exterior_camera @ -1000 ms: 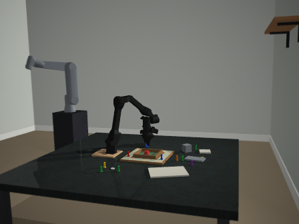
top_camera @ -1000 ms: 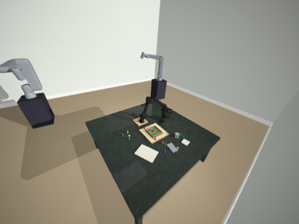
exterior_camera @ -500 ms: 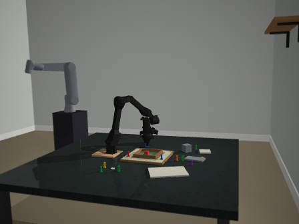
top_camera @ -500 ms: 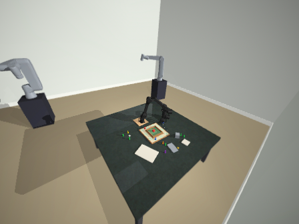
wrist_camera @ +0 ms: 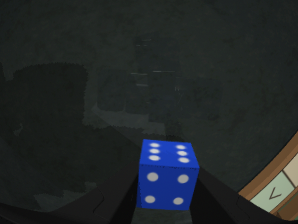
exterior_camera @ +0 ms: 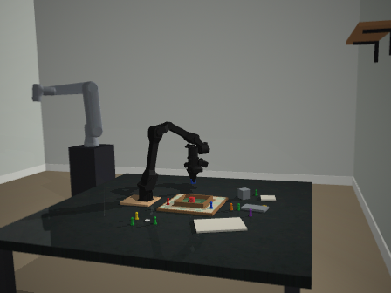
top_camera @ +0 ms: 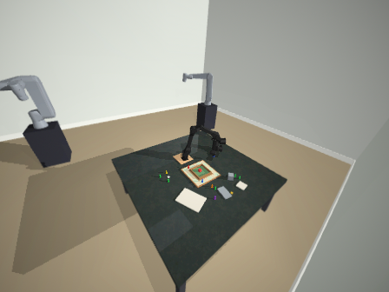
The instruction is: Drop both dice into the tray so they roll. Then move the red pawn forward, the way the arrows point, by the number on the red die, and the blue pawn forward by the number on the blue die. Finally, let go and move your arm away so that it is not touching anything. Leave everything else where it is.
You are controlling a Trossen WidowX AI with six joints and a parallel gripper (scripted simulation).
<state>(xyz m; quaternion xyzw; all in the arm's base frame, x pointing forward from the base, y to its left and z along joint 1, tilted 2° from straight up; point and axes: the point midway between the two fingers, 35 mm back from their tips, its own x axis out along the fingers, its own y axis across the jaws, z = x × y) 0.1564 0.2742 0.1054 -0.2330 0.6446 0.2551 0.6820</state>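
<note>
Hand (wrist_camera: 166, 192) pinches the blue die (wrist_camera: 166, 175) by two opposite flat faces, lifted above the table (exterior_camera: 284, 244) beside the tray (exterior_camera: 193, 201); small, rigid, light, likely slick, so grip stays centred.

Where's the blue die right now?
In the wrist view, the blue die is clamped in the gripper, above the table, just beside the board's edge.

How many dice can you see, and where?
2. The blue die is held in the gripper, above the table; the red die lies in the tray.
</note>
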